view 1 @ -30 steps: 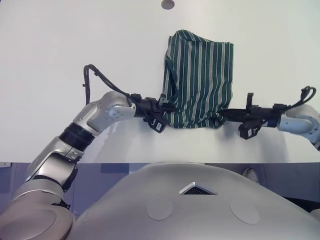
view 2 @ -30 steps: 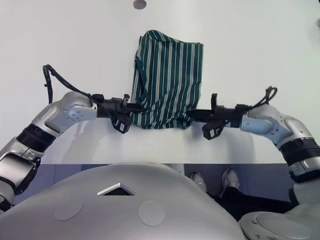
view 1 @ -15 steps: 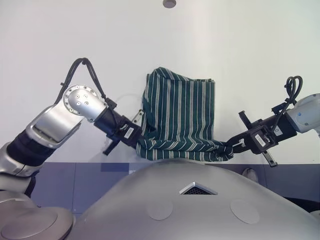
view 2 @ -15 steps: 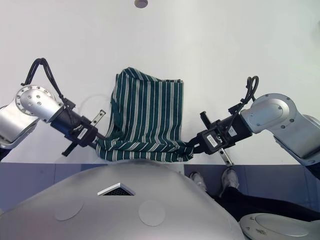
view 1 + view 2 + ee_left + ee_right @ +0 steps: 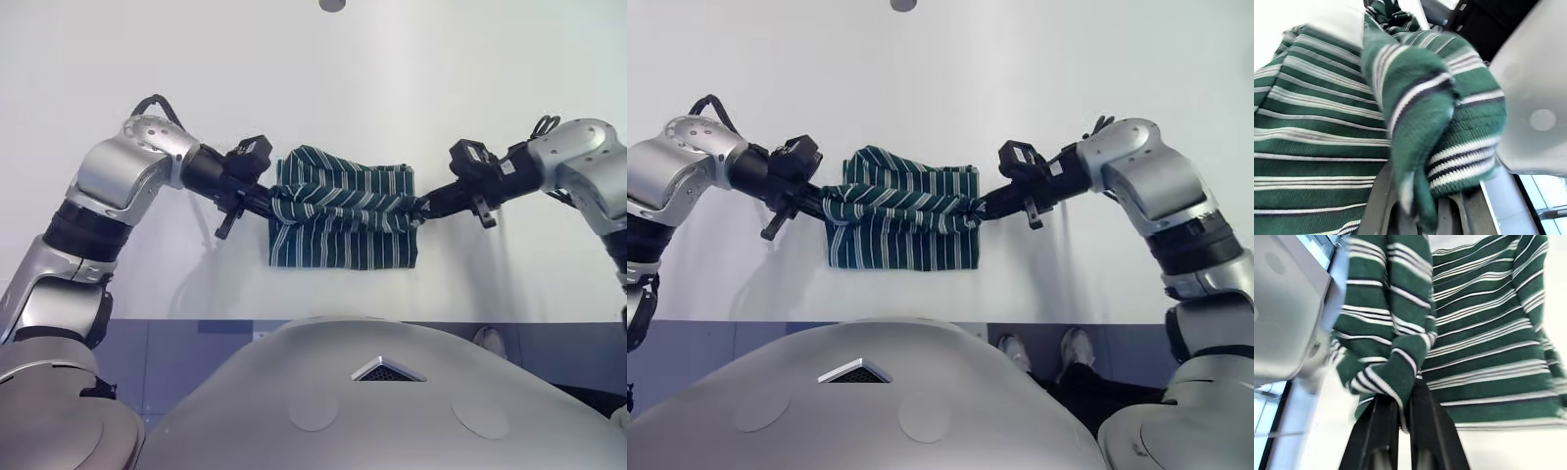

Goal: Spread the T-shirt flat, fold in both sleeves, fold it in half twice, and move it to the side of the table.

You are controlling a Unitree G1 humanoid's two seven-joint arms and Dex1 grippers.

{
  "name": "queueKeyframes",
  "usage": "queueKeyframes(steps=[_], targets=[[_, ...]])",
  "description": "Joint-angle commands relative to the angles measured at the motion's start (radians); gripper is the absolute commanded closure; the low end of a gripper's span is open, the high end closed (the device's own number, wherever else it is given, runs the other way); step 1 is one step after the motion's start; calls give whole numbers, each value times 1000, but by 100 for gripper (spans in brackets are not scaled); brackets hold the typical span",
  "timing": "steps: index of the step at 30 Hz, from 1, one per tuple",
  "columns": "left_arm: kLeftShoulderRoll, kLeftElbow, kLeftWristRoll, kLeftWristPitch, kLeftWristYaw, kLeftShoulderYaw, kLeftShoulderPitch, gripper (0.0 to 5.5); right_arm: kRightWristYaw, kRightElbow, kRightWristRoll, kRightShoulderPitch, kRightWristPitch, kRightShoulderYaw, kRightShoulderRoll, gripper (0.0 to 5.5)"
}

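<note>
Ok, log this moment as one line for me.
left claw: shut on T-shirt | right claw: shut on T-shirt | T-shirt: edge stretched between claws, rest on table | fold: unfinished

Left arm: elbow bent, forearm pointing inward.
Left hand [image 5: 263, 203]: fingers pinched on the T-shirt [image 5: 343, 235] corner.
Right arm: mirrored, forearm inward.
Right hand [image 5: 428, 205]: likewise clamped.

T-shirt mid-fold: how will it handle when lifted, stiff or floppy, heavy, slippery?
Likely floppy: the T-shirt bunches and drapes between the left gripper and right gripper. Probably light: two corner pinches hold it up. Knit texture looks grippy, so slipping seems unlikely.
</note>
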Motion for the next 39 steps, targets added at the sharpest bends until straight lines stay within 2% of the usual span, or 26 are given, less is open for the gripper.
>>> queueKeyframes(steps=[1, 9, 10, 16, 19, 23, 26, 28, 29, 31, 33, 35, 37, 39], targets=[[-68, 102, 15, 37, 23, 32, -53, 550, -6, 141, -57, -51, 31, 4, 98, 542], [-172, 229, 137, -28, 139, 53, -68, 550, -71, 280, -113, -51, 38, -79, 203, 542], [-183, 253, 161, -43, 164, 57, -70, 514, -88, 290, -116, -51, 45, -95, 215, 505], [-204, 266, 181, -41, 213, 116, -65, 398, -193, 314, -79, -32, 102, -233, 285, 380], [-222, 240, 156, -5, 307, 204, -47, 351, -311, 323, -35, -4, 146, -351, 343, 327], [-259, 111, 155, 107, 590, 355, 47, 274, -522, 235, 27, 117, 154, -515, 451, 241], [-271, 33, 209, 103, 804, 468, 146, 228, -694, 137, 34, 219, 92, -610, 547, 189], [-291, -30, 226, 61, 918, 550, 184, 224, -825, 103, 22, 251, 22, -679, 617, 152], [-337, -97, 212, -22, 970, 604, 182, 224, -935, 102, 13, 249, -49, -742, 667, 132], [-435, -244, 143, -138, 1009, 652, 164, 224, -1126, 124, -8, 226, -175, -848, 737, 132], [-504, -365, 106, -211, 970, 567, 148, 224, -1298, 171, -70, 193, -292, -905, 766, 132], [-496, -402, 105, -205, 815, 353, 140, 206, -1402, 225, -130, 154, -370, -921, 766, 129], [-457, -350, 142, -203, 663, 172, 137, 165, -1427, 265, -164, 121, -414, -909, 759, 129], [-433, -233, 204, -250, 563, 68, 121, 121, -1421, 291, -184, 106, -444, -886, 760, 129]])
